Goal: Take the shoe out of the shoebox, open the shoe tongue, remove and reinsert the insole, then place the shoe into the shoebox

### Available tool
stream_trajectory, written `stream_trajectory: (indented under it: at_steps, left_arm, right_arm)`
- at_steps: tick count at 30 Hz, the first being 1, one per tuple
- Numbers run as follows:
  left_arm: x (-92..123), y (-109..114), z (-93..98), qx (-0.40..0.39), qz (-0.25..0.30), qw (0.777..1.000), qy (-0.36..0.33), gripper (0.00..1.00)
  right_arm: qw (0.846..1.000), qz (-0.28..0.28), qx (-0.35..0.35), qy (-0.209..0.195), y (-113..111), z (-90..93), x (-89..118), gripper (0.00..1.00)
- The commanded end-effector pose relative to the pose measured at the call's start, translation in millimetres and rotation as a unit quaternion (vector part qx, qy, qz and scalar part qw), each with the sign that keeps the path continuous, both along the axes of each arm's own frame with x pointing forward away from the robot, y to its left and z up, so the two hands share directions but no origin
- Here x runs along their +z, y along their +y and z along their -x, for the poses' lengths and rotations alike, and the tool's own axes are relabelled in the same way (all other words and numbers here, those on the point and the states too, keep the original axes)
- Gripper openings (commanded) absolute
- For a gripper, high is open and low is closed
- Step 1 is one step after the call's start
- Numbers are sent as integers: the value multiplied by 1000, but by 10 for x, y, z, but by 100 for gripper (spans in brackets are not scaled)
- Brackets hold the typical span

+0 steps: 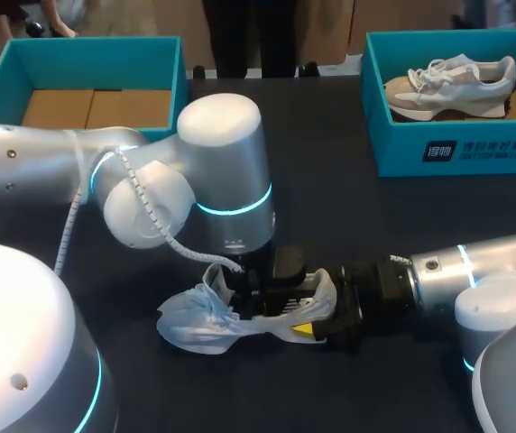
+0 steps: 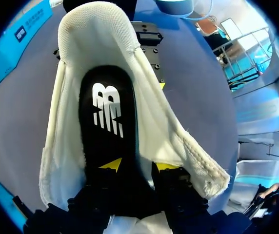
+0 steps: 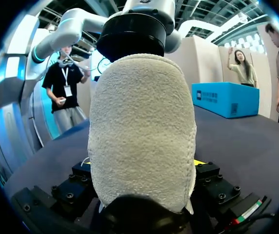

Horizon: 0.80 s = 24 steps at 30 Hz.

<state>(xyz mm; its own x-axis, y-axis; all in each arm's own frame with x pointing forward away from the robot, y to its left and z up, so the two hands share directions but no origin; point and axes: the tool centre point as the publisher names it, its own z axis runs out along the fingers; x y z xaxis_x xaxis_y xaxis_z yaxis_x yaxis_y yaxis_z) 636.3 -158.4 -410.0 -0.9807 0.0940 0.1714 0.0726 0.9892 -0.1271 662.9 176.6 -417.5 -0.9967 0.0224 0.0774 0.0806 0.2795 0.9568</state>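
The shoe (image 1: 199, 320) lies on the dark table (image 1: 375, 216) near its front middle, outside both shoeboxes and well apart from them. Its toe points to my left and its heel (image 3: 142, 131) to my right. It is a pale, whitish shoe with a soft, crumpled upper, and its opening is spread wide. In the left wrist view the black insole (image 2: 108, 117) with a white logo lies inside the shoe, ringed by the white mesh lining.

The left tool (image 2: 138, 165) comes down from above into the shoe's opening, over the insole and next to one side wall. I cannot tell whether it is closed on anything. The right tool (image 1: 314, 316) comes in level from my right and grips the shoe at the heel, clamping it from both sides. In the right wrist view the rough, off-white heel fills the space ahead of it.

The left arm (image 1: 226, 171) stands over the shoe, with a white coiled cable (image 1: 145, 207) hanging along it. The right arm (image 1: 483, 271) lies low over the table.

At the far right stands a teal shoebox (image 1: 456, 149) holding a second sneaker (image 1: 452, 86), grey and beige, upright on its sole. At the far left stands another teal shoebox (image 1: 87, 43) with its brown cardboard floor showing.
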Motion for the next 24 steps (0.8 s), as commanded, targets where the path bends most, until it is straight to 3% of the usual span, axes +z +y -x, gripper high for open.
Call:
stream_trajectory:
  at_steps: [1,13,15,18,24]
  left_arm:
    - [-156,-3,-47,10,-3,1000,-15,37]
    - [-207,-30,-248,35,-38,996,-73,31]
    - [-229,-31,-266,40,-44,995,-81,26]
    - [-252,-26,-296,46,-47,994,-85,0]
    - [-182,17,-370,60,-42,993,-87,0]
  right_arm:
    - [1000,2,0,1,17,-7,20,0]
    - [1000,2,0,1,17,-7,20,0]
    - [1000,2,0,1,17,-7,20,0]
    - [1000,2,0,1,17,-7,20,0]
    - [1000,2,0,1,17,-7,20,0]
